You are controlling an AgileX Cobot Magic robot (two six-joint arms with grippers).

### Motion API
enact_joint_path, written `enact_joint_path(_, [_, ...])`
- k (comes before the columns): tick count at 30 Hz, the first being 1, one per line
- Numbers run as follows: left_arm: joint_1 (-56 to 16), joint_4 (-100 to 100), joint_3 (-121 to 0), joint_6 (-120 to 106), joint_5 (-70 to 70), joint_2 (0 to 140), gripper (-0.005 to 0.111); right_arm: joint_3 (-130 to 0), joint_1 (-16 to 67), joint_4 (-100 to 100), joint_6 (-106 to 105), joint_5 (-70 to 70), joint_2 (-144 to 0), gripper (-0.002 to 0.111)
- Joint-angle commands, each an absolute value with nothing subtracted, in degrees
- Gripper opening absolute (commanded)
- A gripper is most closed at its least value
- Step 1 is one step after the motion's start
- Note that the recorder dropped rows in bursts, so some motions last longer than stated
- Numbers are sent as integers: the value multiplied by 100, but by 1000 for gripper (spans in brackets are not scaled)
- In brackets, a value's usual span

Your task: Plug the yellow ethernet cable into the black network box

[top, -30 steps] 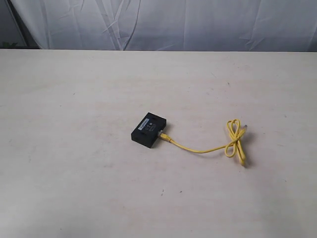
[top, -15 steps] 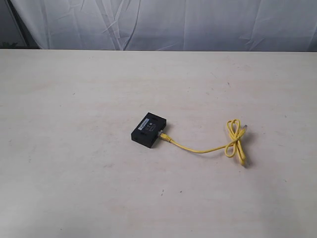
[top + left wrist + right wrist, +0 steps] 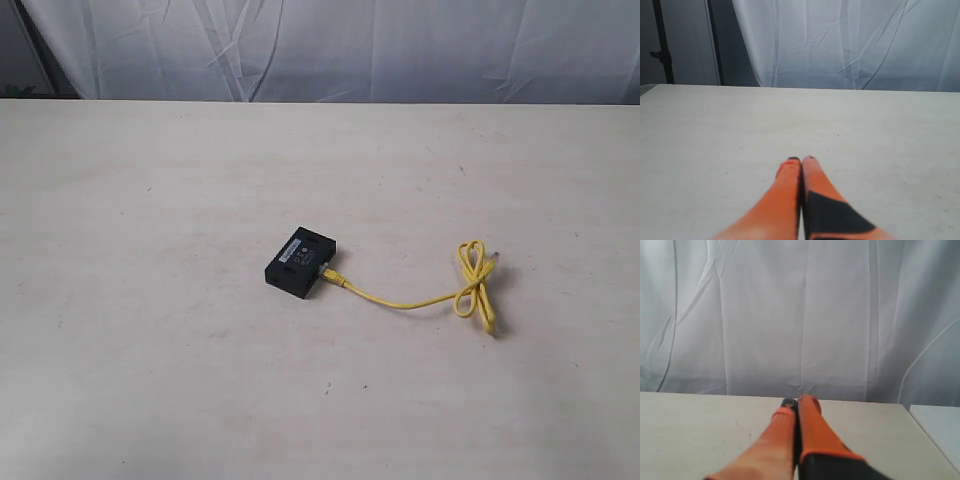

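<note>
The black network box (image 3: 300,262) lies flat near the middle of the table in the exterior view, white label strip on top. The yellow ethernet cable (image 3: 420,298) runs from a plug (image 3: 332,276) at the box's right side out to a small looped bundle (image 3: 476,282) with a pale plug end at its top. Neither arm shows in the exterior view. My left gripper (image 3: 802,159) is shut with nothing between its orange fingers, above bare table. My right gripper (image 3: 796,402) is also shut and empty. Box and cable are out of both wrist views.
The pale table (image 3: 150,330) spreads wide around the box. A white wrinkled curtain (image 3: 350,50) hangs behind its far edge. A dark stand (image 3: 662,45) shows beside the curtain in the left wrist view. The table's edge (image 3: 907,412) appears in the right wrist view.
</note>
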State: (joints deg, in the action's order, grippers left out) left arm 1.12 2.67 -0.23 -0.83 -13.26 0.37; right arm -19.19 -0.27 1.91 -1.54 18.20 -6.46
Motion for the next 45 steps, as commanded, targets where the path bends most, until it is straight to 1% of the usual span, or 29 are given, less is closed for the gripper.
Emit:
enact_joint_path(1, [132, 268, 0, -37, -1293, 0, 0, -1314, -51, 110, -94, 1631, -366, 0])
enact_joint_path(6, [132, 268, 0, -37, -1293, 0, 0, -662, -51, 0, -94, 1461, 0, 0])
enact_joint_path(13, [132, 268, 0, -37, -1292, 0, 0, -22, -51, -60, -91, 1397, 0, 0])
enact_joint_path(16, [132, 268, 0, -37, -1292, 0, 0, 0, -51, -60, -91, 1260, 0, 0])
enact_joint_path(27, [132, 268, 0, -37, -1292, 0, 0, 0, -51, -60, -91, 1761, 0, 0])
enact_joint_path(45, [132, 268, 0, -47, -1291, 0, 0, 0, -51, -60, -81, 1760, 0, 0])
